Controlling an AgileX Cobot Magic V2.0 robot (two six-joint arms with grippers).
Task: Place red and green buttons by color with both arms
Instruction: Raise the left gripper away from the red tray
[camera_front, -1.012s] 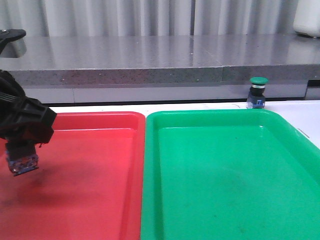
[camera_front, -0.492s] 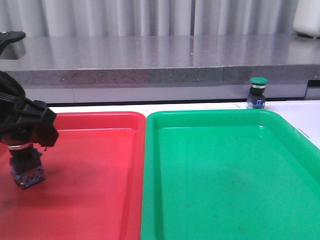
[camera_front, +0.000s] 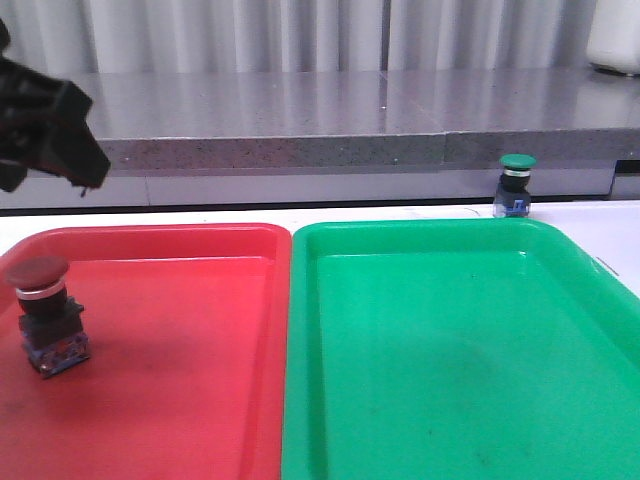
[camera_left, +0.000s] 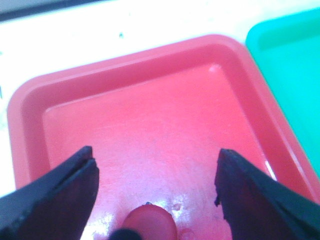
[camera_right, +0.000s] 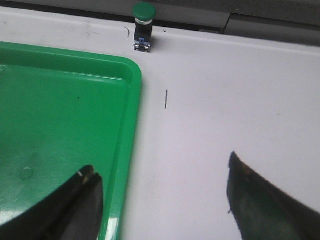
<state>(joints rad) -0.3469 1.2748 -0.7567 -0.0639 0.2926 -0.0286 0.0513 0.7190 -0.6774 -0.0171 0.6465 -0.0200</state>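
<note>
Your left gripper (camera_left: 155, 190) hangs above the red tray (camera_front: 180, 240), jaws spread wide and holding nothing. Directly below it, between the open jaws in the wrist view, the red button (camera_front: 45, 315) stands upright on the tray floor. That half of the sorting looks done.

To the right lies the green tray (camera_front: 450, 235), with nothing in it. Your right gripper (camera_right: 162, 200) hovers past that tray's outer rim, over bare white worktop (camera_right: 225, 90), jaws also wide and holding nothing. The green button (camera_front: 516, 185) stands upright well ahead of this gripper, on the worktop just beyond the tray's far corner.

Your next move, as I judge it, is to reach forward, close on that button and carry it into the green tray.

Count: two buttons, two trays, two grippers.
</note>
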